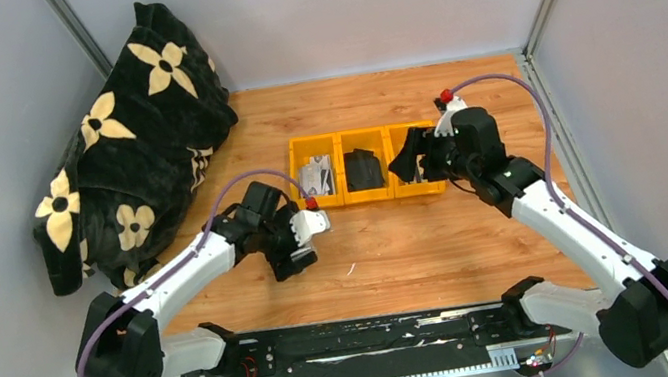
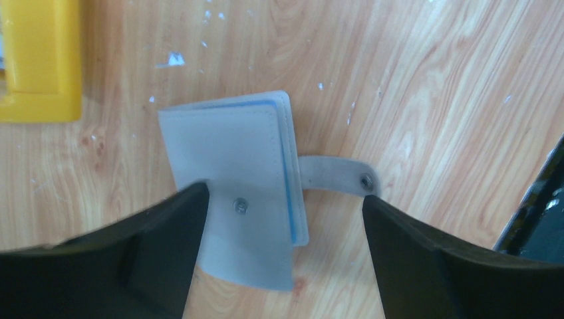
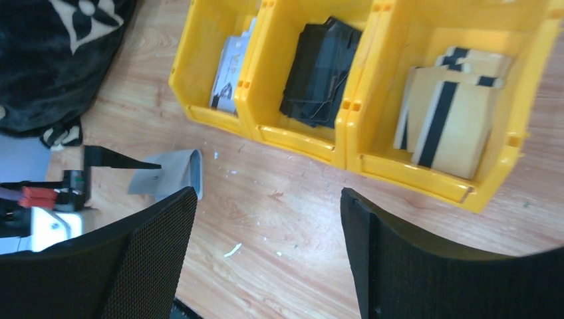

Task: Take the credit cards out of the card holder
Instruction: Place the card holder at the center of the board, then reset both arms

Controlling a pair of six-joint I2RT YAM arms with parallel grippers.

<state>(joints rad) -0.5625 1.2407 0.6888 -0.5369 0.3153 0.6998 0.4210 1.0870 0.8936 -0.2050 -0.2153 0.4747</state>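
Though three yellow bins (image 3: 299, 136) show plainly, card count unclear: cards (image 3: 229, 66) stacked in left bin, partly behind its wall. One holder (image 2: 233, 153) flat on table (image 2: 432, 80) in front of left bin, folded, tab (image 2: 332, 175) unsnapped; blue sleeve edges show, contents hidden. Left gripper (image 2: 284, 196) above holder, jaws wide apart, one finger (image 2: 133, 252) covering its corner; from top, holder hidden. Right gripper (image 3: 267, 194) near bins, jaws apart, empty. Black item (image 3: 319, 66) in middle bin, beige striped pieces (image 3: 459, 126) in right bin. Blanket (image 1: 140, 138) left of bins.

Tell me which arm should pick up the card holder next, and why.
Left. The left arm has its open jaws astride the card holder on the table; the right arm hangs open-jawed by the yellow bins, farther away.
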